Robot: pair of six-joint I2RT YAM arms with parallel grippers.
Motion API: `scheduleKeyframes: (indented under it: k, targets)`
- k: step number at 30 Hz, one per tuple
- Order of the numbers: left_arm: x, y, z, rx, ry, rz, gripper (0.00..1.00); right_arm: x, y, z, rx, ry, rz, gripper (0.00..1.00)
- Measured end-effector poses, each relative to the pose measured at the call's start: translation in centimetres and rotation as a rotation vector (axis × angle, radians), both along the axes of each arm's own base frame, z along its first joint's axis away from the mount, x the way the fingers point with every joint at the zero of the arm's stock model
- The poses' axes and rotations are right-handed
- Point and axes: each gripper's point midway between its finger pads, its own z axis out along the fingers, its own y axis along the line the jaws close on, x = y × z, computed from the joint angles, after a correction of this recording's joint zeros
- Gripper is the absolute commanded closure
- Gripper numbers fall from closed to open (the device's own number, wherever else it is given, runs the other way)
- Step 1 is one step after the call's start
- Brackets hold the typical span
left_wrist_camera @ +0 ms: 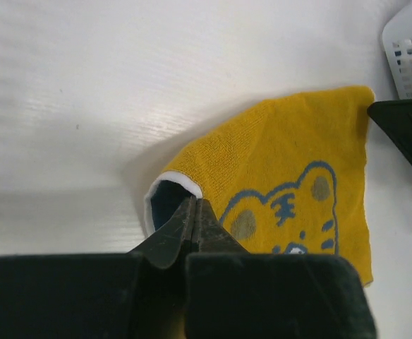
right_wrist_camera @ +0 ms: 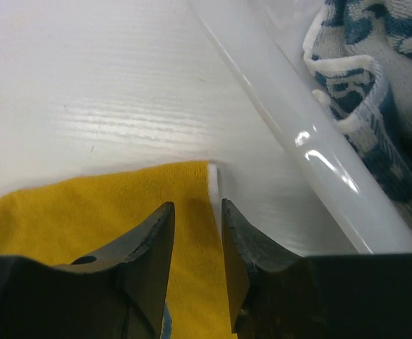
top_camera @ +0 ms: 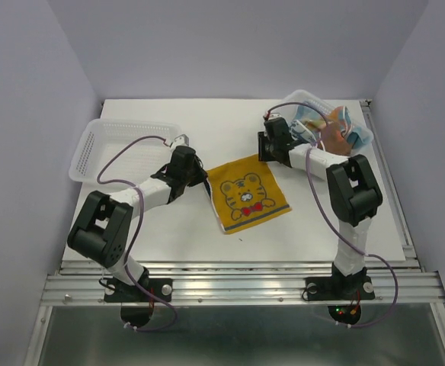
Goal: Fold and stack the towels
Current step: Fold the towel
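A white basket (top_camera: 85,156) sits at the left of the desk (top_camera: 184,236). The left gripper (left_wrist_camera: 195,206) is pinched tight on the left corner of the mustard yellow towel (top_camera: 249,194), which lies mid-desk with that corner lifted. The right gripper (right_wrist_camera: 195,212), slightly parted, straddles the towel's far right corner, seemingly without clamping it. Further right, other towels (top_camera: 333,126) fill a second basket (top_camera: 302,97).
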Motion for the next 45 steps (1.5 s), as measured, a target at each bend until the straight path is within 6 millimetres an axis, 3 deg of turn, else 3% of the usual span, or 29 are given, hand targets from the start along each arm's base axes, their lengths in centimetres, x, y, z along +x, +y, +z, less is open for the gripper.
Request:
scheduleKeyframes:
  k: [5, 11, 14, 15, 18, 21, 25, 30, 38, 45]
  targets:
    - [1.7, 0.1, 0.4, 0.027, -0.016, 0.036, 1.0, 1.3, 0.4, -1.8, -0.024, 0.02, 0.0, 0.56]
    - [1.6, 0.3, -1.1, 0.06, 0.026, 0.04, 1.0, 2.2, 0.2, -2.7, -0.052, 0.023, -0.016, 0.54]
    - [1.5, 0.5, -1.6, 0.071, 0.04, 0.042, 1.0, 2.2, 0.3, -3.0, -0.057, 0.026, -0.015, 0.66]
    - [1.4, 0.5, -1.7, 0.074, 0.041, 0.042, 1.0, 2.2, 0.3, -3.0, -0.057, 0.026, -0.013, 0.79]
    - [1.5, 0.6, -1.7, 0.08, 0.039, 0.041, 1.0, 2.1, 0.5, -3.0, -0.047, 0.028, -0.006, 0.92]
    - [1.4, 0.7, -1.7, 0.083, 0.04, 0.039, 1.0, 2.2, 0.6, -2.9, -0.041, 0.024, -0.002, 0.98]
    - [1.3, 0.6, -1.6, 0.079, 0.038, 0.031, 1.0, 2.0, 0.6, -2.7, -0.036, 0.019, 0.0, 0.99]
    - [-0.3, 0.6, -0.4, 0.035, 0.006, 0.001, 1.0, -0.6, -0.2, -1.0, -0.018, 0.013, 0.009, 0.99]
    - [-6.0, 0.0, 0.7, -0.059, -0.045, -0.096, 1.0, -6.6, -2.2, 4.1, 0.061, -0.057, 0.011, 0.99]
    - [-11.1, -2.7, 1.2, -0.13, -0.062, -0.213, 1.0, -11.6, -3.9, 3.4, 0.097, -0.02, -0.01, 0.99]
